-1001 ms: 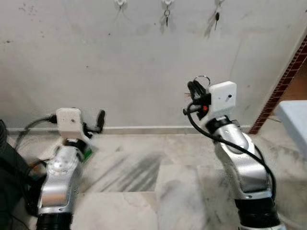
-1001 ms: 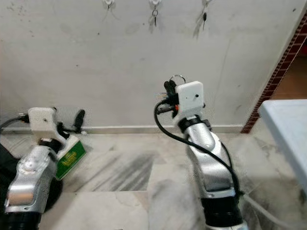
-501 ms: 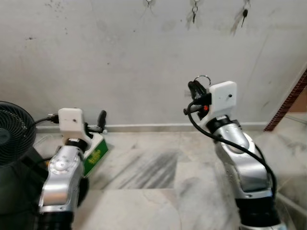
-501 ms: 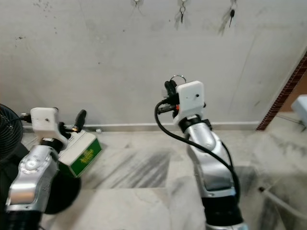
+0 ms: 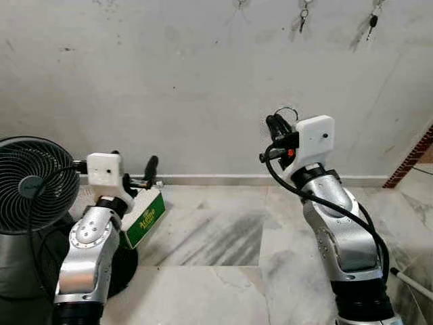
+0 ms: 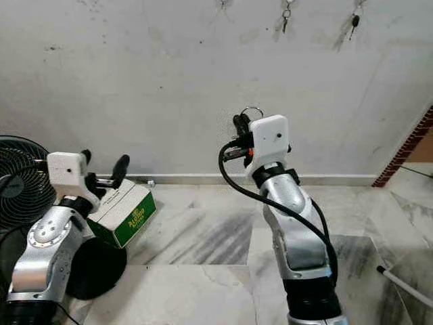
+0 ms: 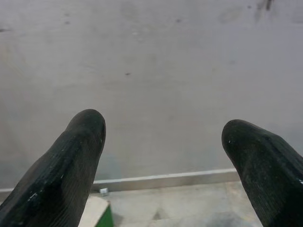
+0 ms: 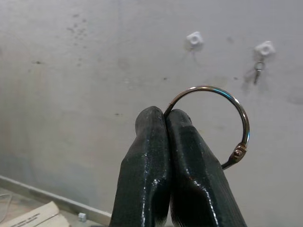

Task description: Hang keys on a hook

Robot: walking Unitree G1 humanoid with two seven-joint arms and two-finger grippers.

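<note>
The right gripper (image 8: 165, 118) is raised toward the grey wall (image 5: 169, 81), its jaws pressed together on a metal key ring (image 8: 222, 123) that stands up above the fingertips. High on the wall a white hook (image 8: 194, 39) is bare, and beside it another hook (image 8: 264, 48) carries a key (image 8: 258, 67). The left gripper (image 7: 163, 137) is held low, jaws apart and empty, over a green and white box (image 6: 125, 211) on the floor (image 5: 223, 271) next to a black fan (image 5: 34, 183).

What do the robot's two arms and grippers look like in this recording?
Both arms are silver metal with black base collars. Each wrist carries a white boxy camera housing. The left gripper and right gripper have long, glossy black fingers. A black cable loops along the right arm, with a red spot beside its housing.
</note>
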